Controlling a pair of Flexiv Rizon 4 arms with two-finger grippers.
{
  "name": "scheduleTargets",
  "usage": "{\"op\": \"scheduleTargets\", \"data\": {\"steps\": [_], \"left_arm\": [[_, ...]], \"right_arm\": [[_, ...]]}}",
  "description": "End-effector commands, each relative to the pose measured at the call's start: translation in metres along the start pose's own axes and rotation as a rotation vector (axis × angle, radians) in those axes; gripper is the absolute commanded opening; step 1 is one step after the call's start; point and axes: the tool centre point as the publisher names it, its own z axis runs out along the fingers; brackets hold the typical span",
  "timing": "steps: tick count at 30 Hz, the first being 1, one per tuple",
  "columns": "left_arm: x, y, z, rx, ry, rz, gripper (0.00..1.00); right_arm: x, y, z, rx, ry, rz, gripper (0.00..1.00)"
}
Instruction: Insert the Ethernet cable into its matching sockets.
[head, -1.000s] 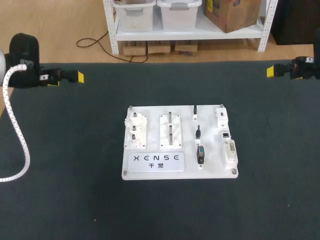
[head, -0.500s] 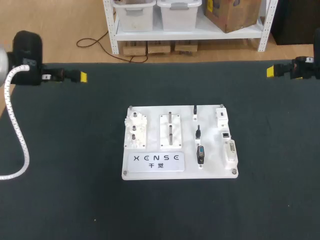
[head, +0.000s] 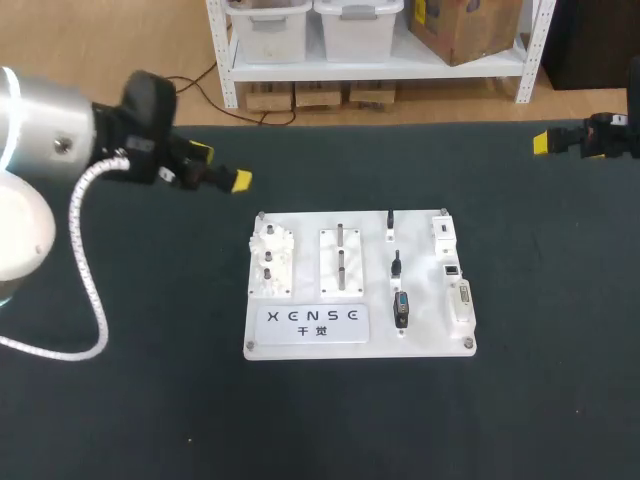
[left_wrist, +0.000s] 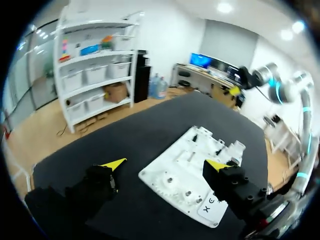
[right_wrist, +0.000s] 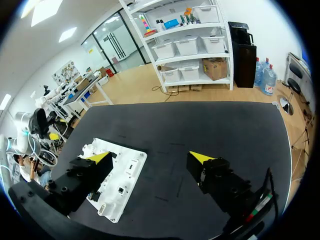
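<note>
The white practice board (head: 430, 340) lies mid-table, carrying several connectors and sockets. A small dark square socket (head: 452, 270) sits near its right edge, under a white block (head: 441, 232). Short black plugs (head: 401, 308) stand in the column to the left of it. I see no loose Ethernet cable. My left gripper (head: 222, 167) hovers open and empty just beyond the board's far left corner. Seen from the left wrist, the board (left_wrist: 192, 150) lies ahead of the open left gripper (left_wrist: 165, 165). My right gripper (head: 560, 142) stays at the far right table edge, and the right wrist view shows it (right_wrist: 150, 156) open and empty, far from the board (right_wrist: 127, 172).
The dark table mat (head: 150, 400) surrounds the board on all sides. A white corrugated hose (head: 85, 260) hangs from my left arm over the left part of the table.
My left arm has swung in from the far left edge toward the board's far left corner, gripper still open. The right arm and the board have not moved.
</note>
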Motion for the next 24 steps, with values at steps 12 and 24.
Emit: {"op": "scheduleTargets", "data": {"steps": [12, 24], "left_arm": [[0.026, -0.065, 0.032, 0.44, -0.263, 0.501, 1.0], [0.045, -0.091, 0.043, 0.379, -0.227, 0.518, 1.0]], "right_arm": [[0.0, 0.001, -0.001, 0.003, 0.0, 0.0, 1.0], [0.0, 0.001, -0.001, 0.003, 0.0, 0.0, 1.0]]}}
